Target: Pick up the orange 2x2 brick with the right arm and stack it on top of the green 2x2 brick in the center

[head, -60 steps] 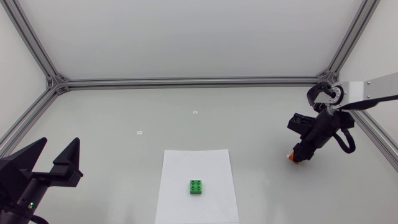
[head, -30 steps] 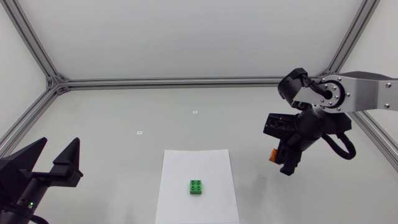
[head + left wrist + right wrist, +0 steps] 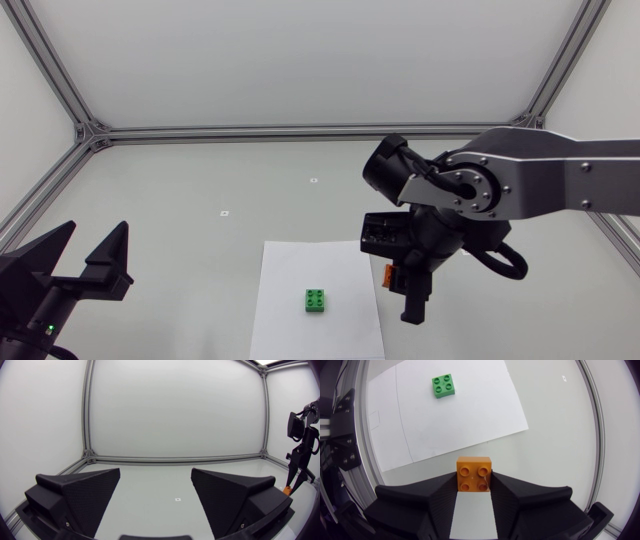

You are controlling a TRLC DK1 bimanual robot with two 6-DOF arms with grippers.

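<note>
Presently my right gripper (image 3: 474,482) is clenched on the orange 2x2 brick (image 3: 474,474), studs up as stacking needs, held near the edge of the paper sheet (image 3: 470,415) and apart from the green 2x2 brick (image 3: 443,385) lying on it, apparently clear of the table (image 3: 200,190); my left gripper (image 3: 155,475) rests open.

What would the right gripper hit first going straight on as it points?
Likely the white paper near its edge, with the held orange brick touching first; the green brick lies farther ahead and off to one side of the right gripper. Depth is unclear.
</note>
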